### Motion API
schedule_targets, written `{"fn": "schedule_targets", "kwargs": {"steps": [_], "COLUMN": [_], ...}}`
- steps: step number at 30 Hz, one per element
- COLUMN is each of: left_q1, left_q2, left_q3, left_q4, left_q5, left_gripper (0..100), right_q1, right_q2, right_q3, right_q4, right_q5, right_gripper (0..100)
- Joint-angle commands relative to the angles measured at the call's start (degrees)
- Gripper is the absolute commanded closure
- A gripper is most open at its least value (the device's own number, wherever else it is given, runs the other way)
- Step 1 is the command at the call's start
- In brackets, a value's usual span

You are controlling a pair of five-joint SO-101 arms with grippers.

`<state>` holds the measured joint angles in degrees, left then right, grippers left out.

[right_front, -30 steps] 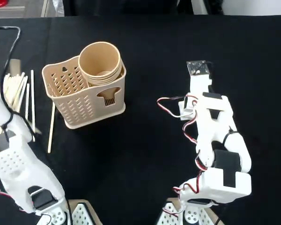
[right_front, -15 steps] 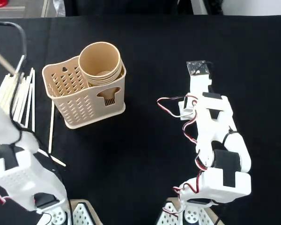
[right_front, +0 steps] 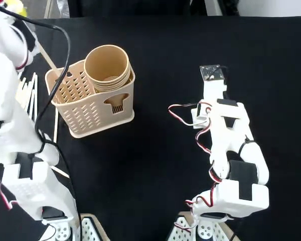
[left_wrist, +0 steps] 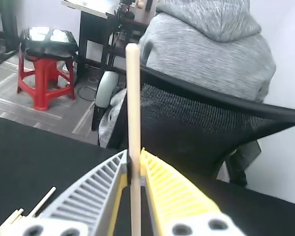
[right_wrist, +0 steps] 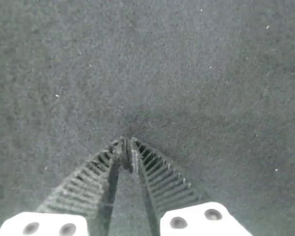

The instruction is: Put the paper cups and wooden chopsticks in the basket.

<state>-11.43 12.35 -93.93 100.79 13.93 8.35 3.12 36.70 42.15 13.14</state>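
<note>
A cream perforated basket [right_front: 93,108] stands left of centre on the black cloth, with a stack of paper cups [right_front: 107,65] nested in its right half. My left gripper [right_front: 16,9] is raised at the far left corner, shut on one wooden chopstick [right_front: 46,56] that slants down toward the basket's left rim. The left wrist view has that chopstick [left_wrist: 132,98] sticking straight out between the closed fingers of the left gripper [left_wrist: 133,160]. Several more chopsticks [right_front: 27,98] lie left of the basket. My right gripper [right_front: 213,73] rests shut and empty on the cloth [right_wrist: 126,145].
One loose chopstick [right_front: 55,131] lies beside the basket's left wall, and another [right_front: 60,171] near the left arm's base. A black cable [right_front: 65,55] loops over the basket's left side. A person in a grey hoodie [left_wrist: 206,54] sits on a chair behind the table.
My left arm has risen from the chopstick pile and swung to the far left corner, carrying one chopstick up toward the basket. The right arm has not moved.
</note>
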Motion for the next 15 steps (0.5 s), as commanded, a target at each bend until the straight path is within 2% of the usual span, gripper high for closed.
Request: {"fn": "schedule_targets", "kwargs": {"steps": [1, 4, 8, 12, 15], "left_q1": [0.48, 0.04, 0.48, 0.48, 0.57], "left_q2": [2.73, 5.54, 1.14, -9.93, -21.54], "left_q3": [-1.1, -1.19, 0.48, 13.05, 30.46], "left_q4": [0.09, 0.26, 0.35, 0.35, 0.18], "left_q5": [0.09, -1.76, -9.49, -9.32, -9.41], "left_gripper": [97, 97, 97, 97, 97], "right_q1": [0.44, 0.44, 0.44, 0.44, 0.44], "right_q2": [-0.66, -0.66, -0.57, -0.57, -0.57], "right_q3": [-0.4, -0.4, -0.57, -0.57, -0.57], "right_q4": [-0.79, -0.79, -0.79, -0.79, -0.79], "right_q5": [0.09, 0.09, 0.09, 0.09, 0.09], "right_gripper": [98.6, 98.6, 98.6, 98.6, 98.6]}}
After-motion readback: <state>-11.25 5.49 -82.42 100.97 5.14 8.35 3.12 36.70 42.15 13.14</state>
